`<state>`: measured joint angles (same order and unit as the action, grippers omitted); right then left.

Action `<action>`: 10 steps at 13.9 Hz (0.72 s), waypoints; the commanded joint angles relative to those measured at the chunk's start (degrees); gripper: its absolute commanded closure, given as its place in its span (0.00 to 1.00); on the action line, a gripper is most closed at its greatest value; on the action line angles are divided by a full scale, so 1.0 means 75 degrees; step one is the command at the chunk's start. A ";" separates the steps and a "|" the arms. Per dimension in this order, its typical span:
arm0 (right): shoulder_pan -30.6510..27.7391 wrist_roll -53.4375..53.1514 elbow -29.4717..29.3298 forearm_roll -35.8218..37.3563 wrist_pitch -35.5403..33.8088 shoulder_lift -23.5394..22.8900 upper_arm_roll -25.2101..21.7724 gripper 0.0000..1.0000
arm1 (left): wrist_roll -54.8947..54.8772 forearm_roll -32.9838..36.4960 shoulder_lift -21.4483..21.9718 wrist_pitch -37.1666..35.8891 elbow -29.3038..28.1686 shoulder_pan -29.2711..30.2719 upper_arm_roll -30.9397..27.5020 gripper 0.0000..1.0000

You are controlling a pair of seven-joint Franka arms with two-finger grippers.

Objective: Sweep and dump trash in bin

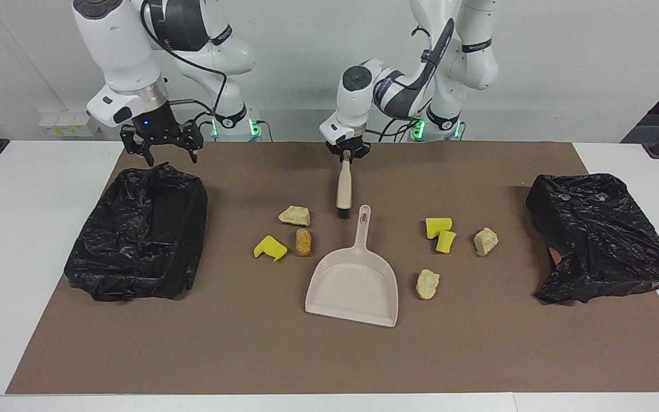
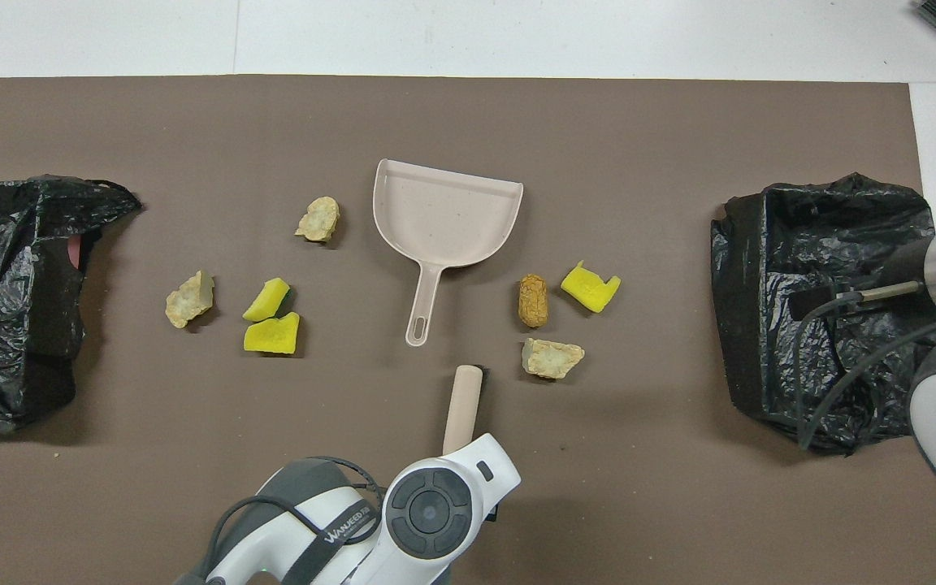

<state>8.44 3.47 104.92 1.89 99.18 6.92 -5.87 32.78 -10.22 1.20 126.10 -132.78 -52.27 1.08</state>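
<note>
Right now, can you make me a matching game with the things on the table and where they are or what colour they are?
Things:
1. beige plastic dustpan
2. beige hand brush
3. brown oval bread-like piece
4. black bin bag at the right arm's end

Matches:
A. held by the left gripper
B. under the open right gripper
C. lying between the two groups of scraps
D. beside a bright yellow sponge chunk

Pairs: 1-C, 2-A, 3-D, 4-B
</note>
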 commanded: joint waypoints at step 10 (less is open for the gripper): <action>-0.0023 -0.1327 0.0120 -0.0135 -0.0227 0.0203 0.0839 0.00 | -0.0586 0.0565 0.0978 -0.3747 0.1825 0.2620 -0.0214 1.00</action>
<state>8.57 -2.55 104.94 1.42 98.55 7.12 -2.31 28.88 -8.01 9.48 100.58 -121.57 -35.22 -1.13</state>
